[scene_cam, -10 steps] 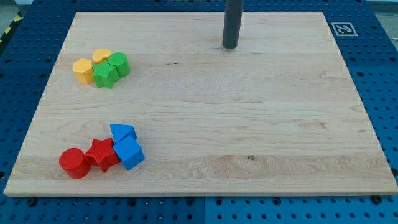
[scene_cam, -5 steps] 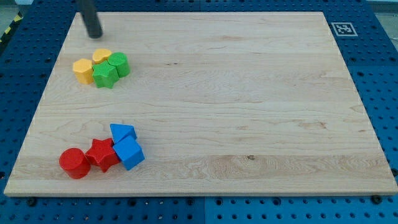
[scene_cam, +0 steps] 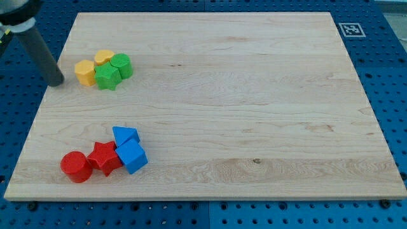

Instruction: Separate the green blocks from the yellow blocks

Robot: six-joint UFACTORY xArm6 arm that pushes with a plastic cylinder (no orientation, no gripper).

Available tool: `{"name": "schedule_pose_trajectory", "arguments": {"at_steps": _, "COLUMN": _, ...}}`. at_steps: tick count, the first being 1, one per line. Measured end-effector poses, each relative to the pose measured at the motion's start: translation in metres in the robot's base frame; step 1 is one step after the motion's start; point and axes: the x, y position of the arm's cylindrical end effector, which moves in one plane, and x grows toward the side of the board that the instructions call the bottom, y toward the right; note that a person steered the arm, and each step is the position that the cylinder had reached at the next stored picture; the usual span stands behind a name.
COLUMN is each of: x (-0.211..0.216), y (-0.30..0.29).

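Four blocks sit packed together at the board's upper left. A yellow hexagonal block [scene_cam: 84, 72] is leftmost, a second yellow block [scene_cam: 104, 57] lies above and to its right. A green star-shaped block [scene_cam: 107, 76] touches both yellows, and a green rounded block [scene_cam: 122, 65] sits to its right. My tip [scene_cam: 56, 83] rests on the board's left edge, a short gap to the left of the yellow hexagonal block, not touching it.
A red cylinder [scene_cam: 75, 166], a red star [scene_cam: 104, 158], a blue triangle [scene_cam: 124, 135] and a blue cube [scene_cam: 132, 157] cluster at the lower left. A marker tag [scene_cam: 350, 29] sits at the board's upper right corner. Blue pegboard surrounds the board.
My tip has swept from the board's top middle to the top left, then down to the left edge beside the yellow hexagonal block. No block has moved.
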Motion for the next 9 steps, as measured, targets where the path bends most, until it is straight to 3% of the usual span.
{"name": "schedule_pose_trajectory", "arguments": {"at_steps": 5, "x": -0.003, "y": 0.085}}
{"name": "schedule_pose_trajectory", "arguments": {"at_steps": 8, "x": -0.082, "y": 0.131}}
{"name": "schedule_pose_trajectory", "arguments": {"at_steps": 9, "x": -0.077, "y": 0.167}}
